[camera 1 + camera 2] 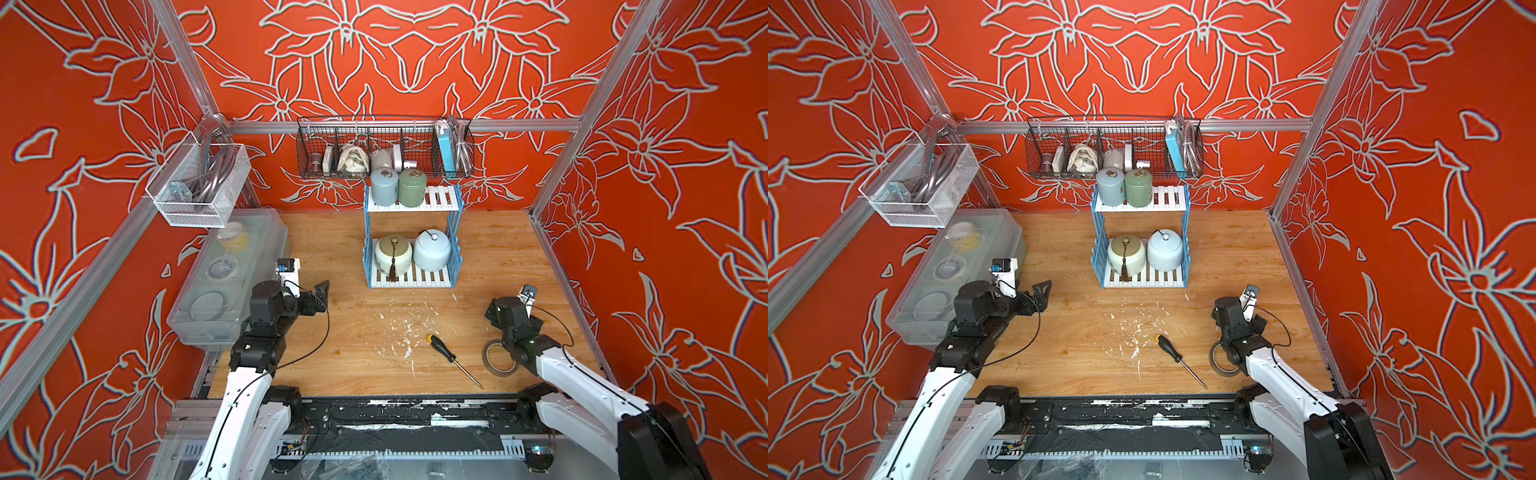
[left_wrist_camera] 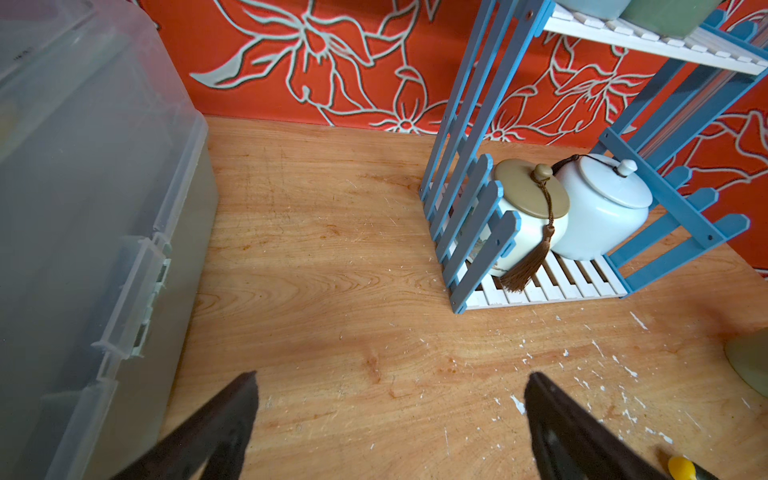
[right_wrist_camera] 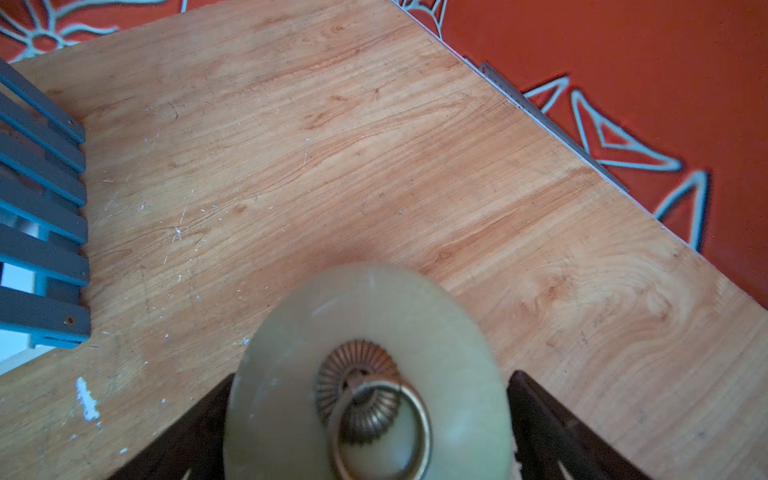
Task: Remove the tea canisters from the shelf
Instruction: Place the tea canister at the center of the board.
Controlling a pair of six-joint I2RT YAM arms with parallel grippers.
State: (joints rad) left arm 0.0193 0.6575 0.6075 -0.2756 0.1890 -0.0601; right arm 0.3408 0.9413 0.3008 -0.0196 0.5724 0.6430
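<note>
Right gripper (image 3: 370, 376): points down near the table's right front. Its black fingers (image 3: 552, 428) are spread wide on either side of the yellow-green canister (image 3: 365, 324). The right wrist view does not show whether the pads press its wall. The canister is upright with a brass ring (image 3: 376, 419) on the lid. It is off the shelf, on the wooden table (image 1: 332, 374), apart from the blue pickets. In both top views the wrist hides it.

Tape roll (image 1: 487, 361): flat on the table, partly under the right arm. Screwdriver (image 1: 446, 355): black and yellow handle, lying just to its left. White paint flecks (image 1: 399, 332) lie beyond the screwdriver.

Left gripper (image 2: 392, 376): jaws wide apart with only table between them. It hovers beside the clear plastic bin (image 1: 232, 270).

Shelf (image 1: 411, 284): stands mid-table toward the back wall.
- Lower tier: the cream canister (image 1: 392, 253) sits on the left, its brown tassel hanging down the front. The pale blue-white canister (image 1: 432, 249) sits on the right, and the two are touching or nearly so.
- Upper tier: the grey-blue canister (image 1: 384, 187) and the sage-green canister (image 1: 411, 187) stand side by side at the left end.

Four canisters are on the shelf and one is off.

Black wire basket (image 1: 311, 141): hangs on the back rail above the shelf and holds small clutter. Mesh basket (image 1: 199, 208): hangs on the left rail above the bin.
</note>
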